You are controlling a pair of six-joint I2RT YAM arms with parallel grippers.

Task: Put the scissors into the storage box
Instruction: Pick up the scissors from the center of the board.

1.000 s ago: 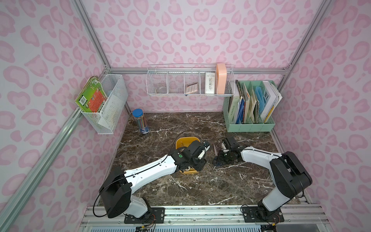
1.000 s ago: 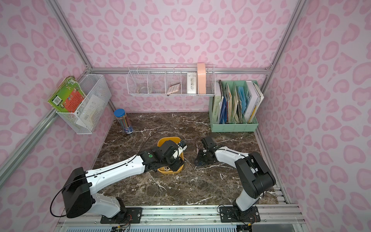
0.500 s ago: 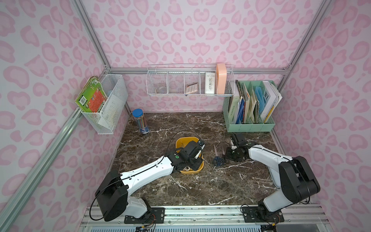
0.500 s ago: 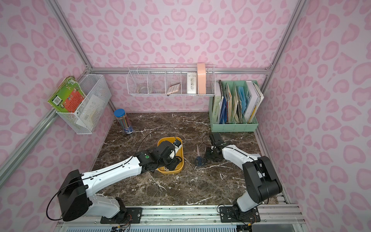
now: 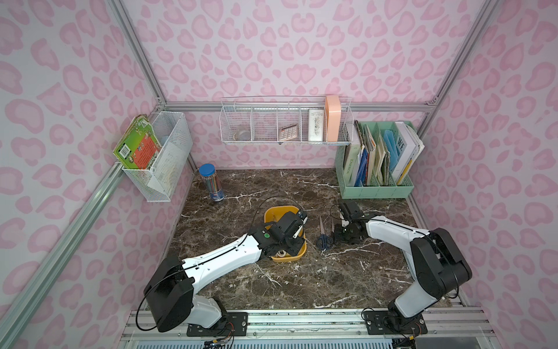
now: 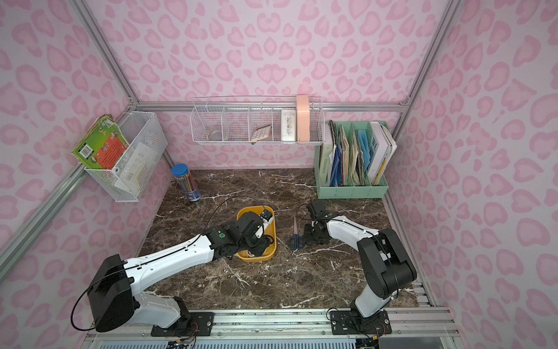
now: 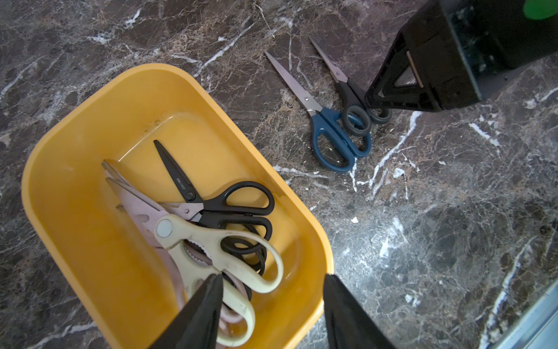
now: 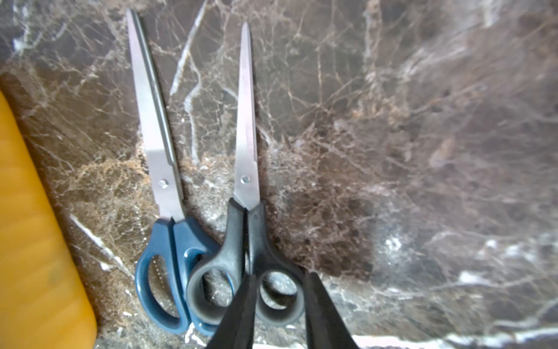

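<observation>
Two scissors left on the marble beside the yellow box [image 7: 69, 193]

Left gripper [image 7: 273, 305] is held wide, empty, over the box rim; right gripper [image 8: 279, 305] fingers straddle the small black scissors' [image 8: 247, 229] smooth handle loop, unclamped.

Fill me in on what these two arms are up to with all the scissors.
They are collecting scissors into the yellow storage box. Several pairs already lie in it, the cream-handled shears on top. The left pincer hangs open over the box, holding nothing. Two pairs remain on the marble table: the blue-handled scissors and the small black-handled scissors, handles overlapping. The right pincer is down at the black pair's handle loop, one finger over it, not lifted.
</observation>
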